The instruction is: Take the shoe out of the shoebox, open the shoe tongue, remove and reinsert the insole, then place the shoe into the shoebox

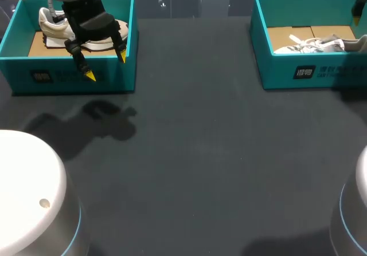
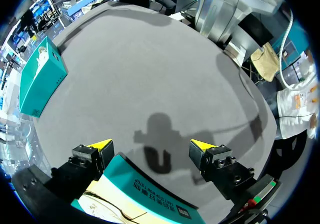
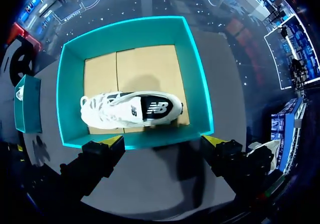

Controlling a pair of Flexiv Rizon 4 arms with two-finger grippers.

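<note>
Two teal shoeboxes stand on the dark table. The left shoebox (image 1: 57, 75) holds a cream shoe (image 1: 54, 26). My left gripper (image 1: 106, 66) hangs open above this box's front wall, which lies under the fingers (image 2: 150, 145) in the left wrist view, and nothing is between them. The right shoebox (image 1: 321, 73) holds a white shoe (image 1: 312, 45) standing upright on the cardboard floor. In the right wrist view that white shoe (image 3: 130, 108) lies ahead of my right gripper (image 3: 162, 140), which is open and empty above the box's near wall (image 3: 135, 143).
A wide stretch of dark tabletop (image 1: 195, 153) lies between the two boxes. The right shoebox (image 2: 40, 76) stands far to the right of the left gripper. My arms' white bases (image 1: 28, 187) stand at the near corners.
</note>
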